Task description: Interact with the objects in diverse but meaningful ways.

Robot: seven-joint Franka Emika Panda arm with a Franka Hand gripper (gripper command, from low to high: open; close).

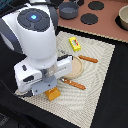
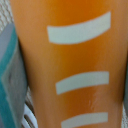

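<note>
Gripper (image 1: 50, 86) sits low over the bread block (image 1: 52, 93), lower centre of the mat (image 1: 97, 60); jaws open; whether they're starting to close, can't tell. Block looks light, rigid, smooth plastic: likely slippery, so grip its flat sides.

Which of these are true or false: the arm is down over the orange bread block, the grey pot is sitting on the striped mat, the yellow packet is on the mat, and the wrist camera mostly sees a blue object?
1. The arm is down over the orange bread block. True: the gripper sits directly above it at the mat's near edge; the fingers are still open.
2. The grey pot sits on the striped mat. False: it stands off the mat, on the brown surface beyond it.
3. The yellow packet lies on the mat. True.
4. The wrist view mostly shows a blue object. False: it is filled by the orange block with pale stripes.
</note>
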